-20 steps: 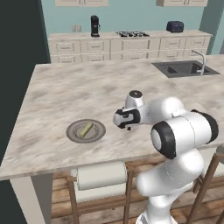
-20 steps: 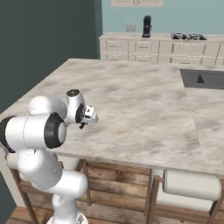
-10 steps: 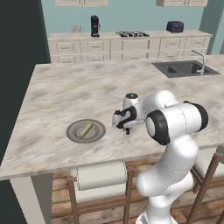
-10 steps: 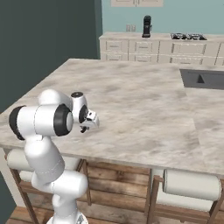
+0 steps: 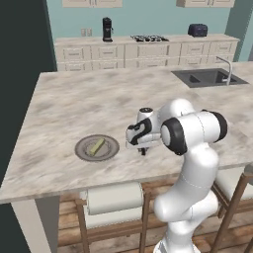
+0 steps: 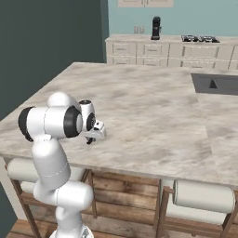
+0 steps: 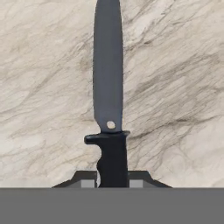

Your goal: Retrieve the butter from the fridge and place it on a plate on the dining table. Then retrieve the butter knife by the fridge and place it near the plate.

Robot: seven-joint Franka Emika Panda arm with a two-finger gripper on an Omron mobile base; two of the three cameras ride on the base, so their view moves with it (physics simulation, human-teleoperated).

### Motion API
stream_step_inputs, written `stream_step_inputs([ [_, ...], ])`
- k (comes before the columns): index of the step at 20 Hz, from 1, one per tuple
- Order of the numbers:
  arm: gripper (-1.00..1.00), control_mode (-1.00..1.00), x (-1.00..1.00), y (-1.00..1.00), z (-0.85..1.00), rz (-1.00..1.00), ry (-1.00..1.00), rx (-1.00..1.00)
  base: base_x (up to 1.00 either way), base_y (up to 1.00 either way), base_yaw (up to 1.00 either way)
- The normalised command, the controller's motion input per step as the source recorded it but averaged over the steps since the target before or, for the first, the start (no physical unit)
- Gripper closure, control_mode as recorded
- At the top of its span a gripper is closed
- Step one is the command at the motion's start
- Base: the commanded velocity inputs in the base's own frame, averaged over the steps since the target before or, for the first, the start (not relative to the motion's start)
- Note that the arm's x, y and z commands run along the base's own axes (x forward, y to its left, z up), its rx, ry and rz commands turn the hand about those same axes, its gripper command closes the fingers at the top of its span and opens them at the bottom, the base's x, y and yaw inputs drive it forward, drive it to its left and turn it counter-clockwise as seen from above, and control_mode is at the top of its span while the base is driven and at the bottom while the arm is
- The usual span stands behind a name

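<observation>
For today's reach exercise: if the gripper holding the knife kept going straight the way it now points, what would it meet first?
Most likely the dining table. The gripper is shut on the butter knife and points down at the marbled top, so the knife would probably touch along its length about all at once. How high it hangs is unclear. The plate lies off to one side.

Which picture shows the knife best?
The hand view: most of the butter knife shows there, grey blade and black handle pinched between the fingers. In both base views it is just a dark speck under the hand.

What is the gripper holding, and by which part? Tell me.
The gripper holds the butter knife by its black handle, with the grey blade pointing away from the hand over the dining table.
</observation>
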Motion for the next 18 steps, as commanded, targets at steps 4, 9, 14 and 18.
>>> stream_step_inputs([
  [4, 1.00, -1.00, 0.00, 0.00, -0.13, 0.00, 0.00, 0.00, 0.00, 0.00, 0.00],
  [9, -1.00, -1.00, 0.01, 0.00, -0.08, 0.00, 0.00, 0.00, 0.00, 0.00, 0.00],
  [14, -1.00, -1.00, 0.01, 0.00, -0.01, 0.00, 0.00, 0.00, 0.00, 0.00, 0.00],
  [18, -1.00, -1.00, 0.00, 0.00, 0.00, 0.00, 0.00, 0.00, 0.00, 0.00, 0.00],
])
